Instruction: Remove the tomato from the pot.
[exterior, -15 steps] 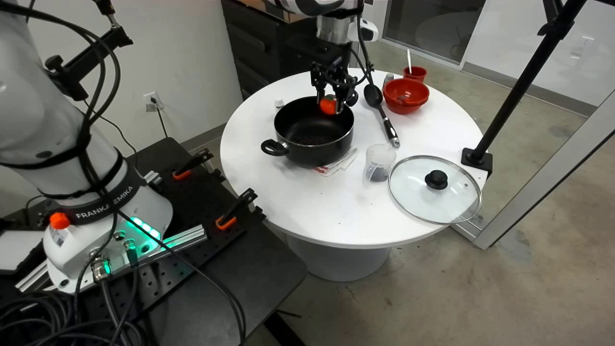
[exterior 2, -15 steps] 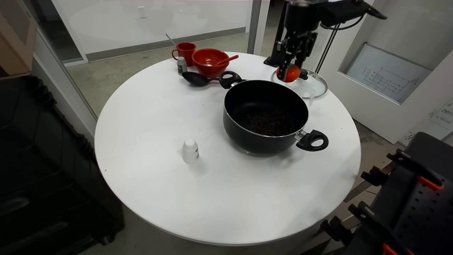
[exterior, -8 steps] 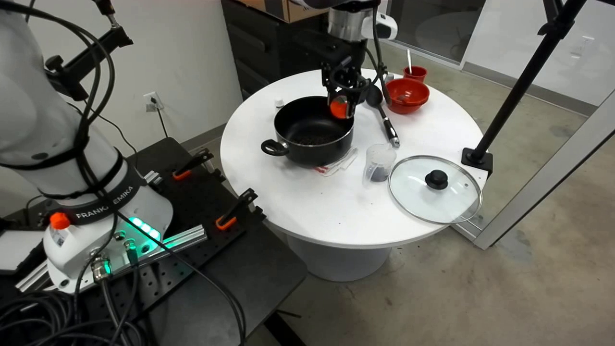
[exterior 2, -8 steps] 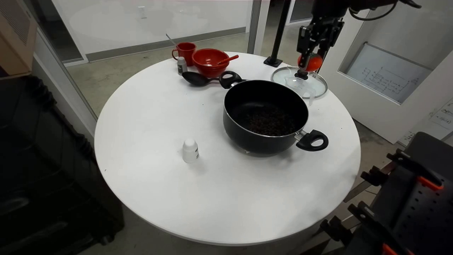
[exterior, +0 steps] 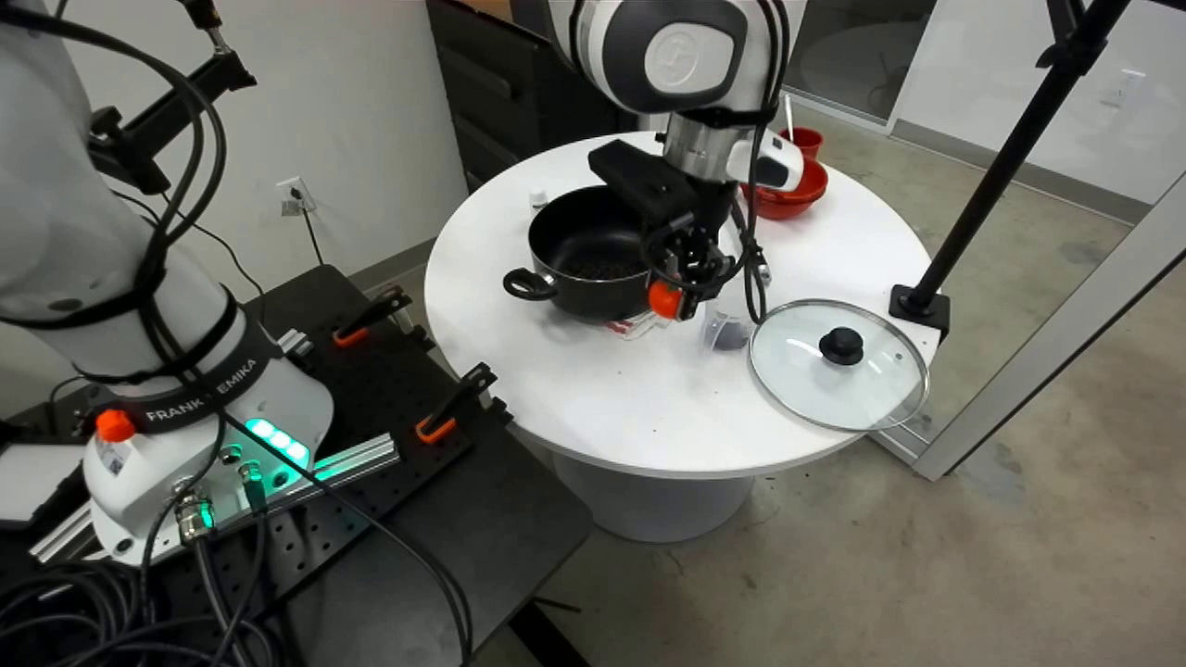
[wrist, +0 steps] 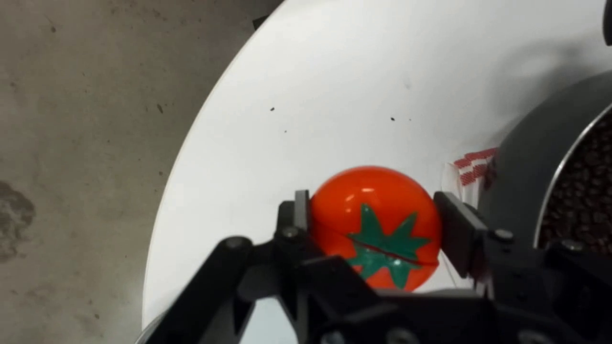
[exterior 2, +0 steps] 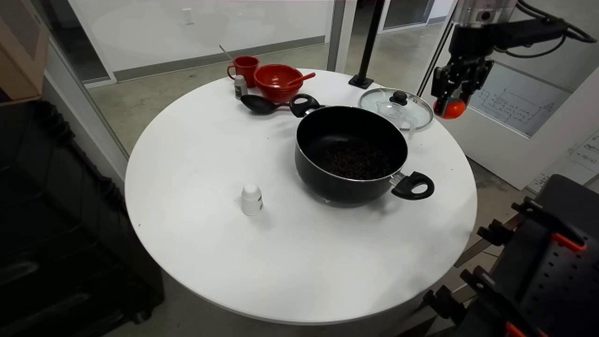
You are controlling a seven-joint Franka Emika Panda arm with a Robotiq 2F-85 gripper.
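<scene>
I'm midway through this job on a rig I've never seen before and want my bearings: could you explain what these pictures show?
The machine is a single robot arm with a gripper at its end. Two pictures are taken from outside the robot, from different places. The close-up is taken from the arm's wrist, looking past the gripper.

The gripper is closed on the tomato, holding it in the air outside the black pot. Dark bean-like pieces lie in the pot.

Also on the round white table are a glass lid, a clear cup, a red bowl, a red mug, a black spoon and a small white bottle. A red-and-white checked cloth shows at the pot's base.
</scene>
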